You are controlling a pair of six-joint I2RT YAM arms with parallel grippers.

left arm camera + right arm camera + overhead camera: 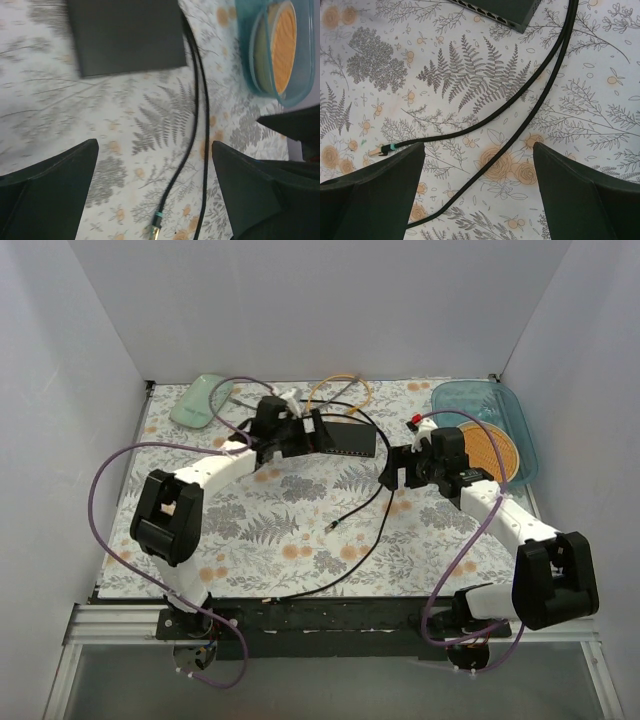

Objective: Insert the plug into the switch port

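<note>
The switch [345,439] is a flat dark grey box lying at the back middle of the floral mat. It also shows in the left wrist view [127,36], and a corner with its sockets shows in the right wrist view [506,10]. The plug [330,526] ends a black cable [372,502] and lies loose on the mat in front of the switch. It also shows in the left wrist view [156,230] and the right wrist view [380,150]. My left gripper [312,430] is open and empty at the switch's left end. My right gripper [396,472] is open and empty, right of the switch, above the cable.
A teal tub [520,415] holding an orange disc [490,450] stands at the back right, also in the left wrist view [300,95]. A pale green object [200,400] lies at the back left. An orange cable loop [340,388] lies behind the switch. White walls enclose the table.
</note>
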